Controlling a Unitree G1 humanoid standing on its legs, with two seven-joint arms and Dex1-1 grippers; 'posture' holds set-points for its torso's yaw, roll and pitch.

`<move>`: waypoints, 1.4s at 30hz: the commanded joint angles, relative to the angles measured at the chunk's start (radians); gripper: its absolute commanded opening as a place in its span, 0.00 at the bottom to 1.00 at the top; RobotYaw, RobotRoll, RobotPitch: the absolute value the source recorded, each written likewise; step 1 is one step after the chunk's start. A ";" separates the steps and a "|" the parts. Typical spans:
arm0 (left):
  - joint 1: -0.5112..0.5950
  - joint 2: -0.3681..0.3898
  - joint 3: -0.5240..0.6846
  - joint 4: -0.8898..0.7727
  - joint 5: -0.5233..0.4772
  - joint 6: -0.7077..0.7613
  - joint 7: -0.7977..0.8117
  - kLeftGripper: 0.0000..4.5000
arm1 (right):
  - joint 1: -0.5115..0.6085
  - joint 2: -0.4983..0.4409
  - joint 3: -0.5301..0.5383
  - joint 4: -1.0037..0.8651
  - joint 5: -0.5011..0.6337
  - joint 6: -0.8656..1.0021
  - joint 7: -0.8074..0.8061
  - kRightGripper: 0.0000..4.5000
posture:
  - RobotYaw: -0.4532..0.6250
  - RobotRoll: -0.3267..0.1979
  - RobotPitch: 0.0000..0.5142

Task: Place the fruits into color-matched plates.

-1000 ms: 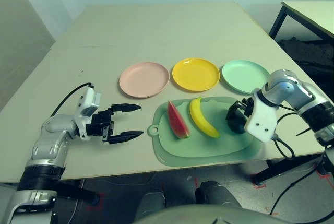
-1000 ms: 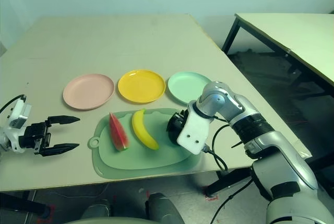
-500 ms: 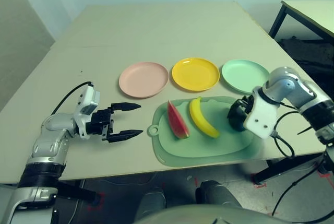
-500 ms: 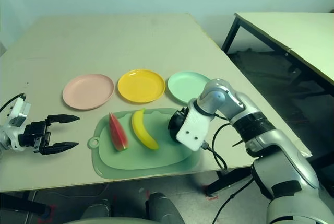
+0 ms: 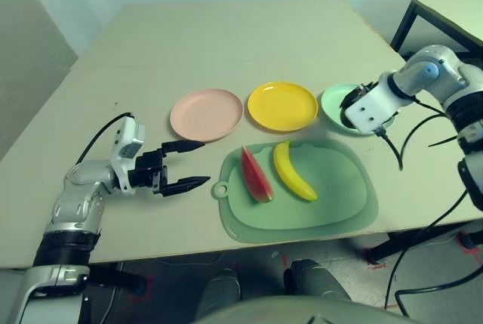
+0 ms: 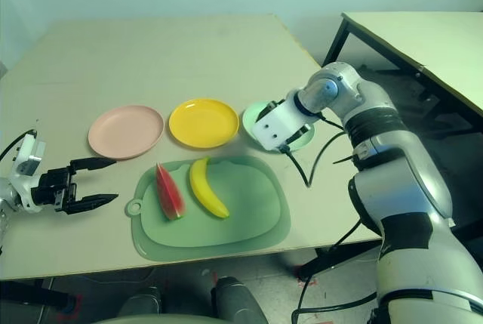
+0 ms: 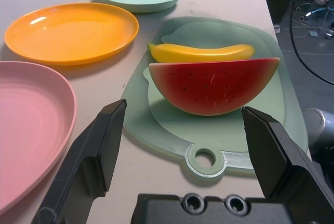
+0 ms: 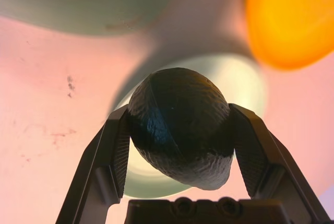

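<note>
A red watermelon wedge (image 5: 255,175) and a yellow banana (image 5: 293,171) lie side by side on the green cutting mat (image 5: 336,195). My right gripper (image 8: 180,117) is shut on the dark green avocado (image 8: 180,125) and holds it just over the mint green plate (image 5: 336,103) at the right of the plate row. The yellow plate (image 5: 282,106) and the pink plate (image 5: 206,113) stand to its left with nothing on them. To the left of the mat, my left gripper (image 5: 187,165) is open above the table, its fingers pointing at the watermelon.
A cable loops from the right wrist back to the arm. A second table (image 5: 449,14) stands at the far right. The tabletop behind the plates is bare.
My right arm has carried the avocado off the right end of the mat, back to above the mint green plate. The left gripper has hardly moved.
</note>
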 commanded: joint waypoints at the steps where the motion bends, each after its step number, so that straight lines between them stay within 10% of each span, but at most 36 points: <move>1: 0.019 -0.001 0.004 -0.017 0.008 -0.005 0.003 1.00 | -0.034 0.021 0.050 0.081 -0.117 0.078 -0.202 0.70 | 0.34 0.62 0.02; 29: 0.036 0.004 0.012 0.003 0.010 -0.035 -0.003 1.00 | 0.009 0.074 -0.001 0.169 -0.140 0.231 -0.362 0.70 | 0.35 0.62 0.04; 32: 0.040 0.010 0.005 0.005 0.020 -0.042 -0.010 1.00 | 0.011 0.079 -0.002 0.170 -0.141 0.235 -0.359 1.00 | 0.35 0.62 0.04; 42: 0.045 0.003 0.008 0.005 0.023 -0.048 -0.010 1.00 | 0.013 0.078 -0.010 0.168 -0.140 0.228 -0.345 1.00 | 0.35 0.62 0.04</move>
